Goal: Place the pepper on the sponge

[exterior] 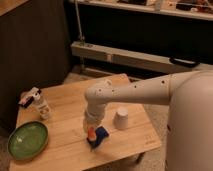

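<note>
On the wooden table (65, 105), the dark-blue sponge (101, 135) lies near the front edge, partly covered. The orange pepper (92, 135) points down onto the sponge's left end, seemingly touching it. My gripper (90, 127) reaches down from the white arm (135, 92) and is shut on the pepper's upper end, which it hides.
A white cup (121, 118) stands upside down just right of the sponge. A green bowl (26, 140) sits at the front left corner. A small white bottle (42, 107) and a dark-and-white packet (29, 97) are at the left edge. My large white body fills the right side.
</note>
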Controlling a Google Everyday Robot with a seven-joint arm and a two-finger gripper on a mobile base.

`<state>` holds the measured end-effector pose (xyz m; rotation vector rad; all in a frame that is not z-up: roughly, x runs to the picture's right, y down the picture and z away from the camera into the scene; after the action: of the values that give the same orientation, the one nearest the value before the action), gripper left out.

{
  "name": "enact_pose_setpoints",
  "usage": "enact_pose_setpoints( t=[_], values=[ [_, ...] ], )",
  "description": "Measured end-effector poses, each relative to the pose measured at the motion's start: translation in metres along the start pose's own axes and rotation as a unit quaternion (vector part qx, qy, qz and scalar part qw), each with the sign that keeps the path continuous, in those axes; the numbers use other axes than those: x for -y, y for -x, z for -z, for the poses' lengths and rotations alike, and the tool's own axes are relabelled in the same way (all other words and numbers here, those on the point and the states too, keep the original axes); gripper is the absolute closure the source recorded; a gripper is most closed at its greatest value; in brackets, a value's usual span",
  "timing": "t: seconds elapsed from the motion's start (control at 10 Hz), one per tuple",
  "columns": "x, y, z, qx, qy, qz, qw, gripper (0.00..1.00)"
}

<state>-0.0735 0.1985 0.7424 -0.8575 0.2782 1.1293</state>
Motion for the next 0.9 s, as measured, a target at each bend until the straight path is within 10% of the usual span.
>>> enact_pose_setpoints(
  t=[0.9],
  values=[
    [0.025,-0.029,-0.044,-0.051,-0.020,-0.015,0.9984,0.84]
  ],
)
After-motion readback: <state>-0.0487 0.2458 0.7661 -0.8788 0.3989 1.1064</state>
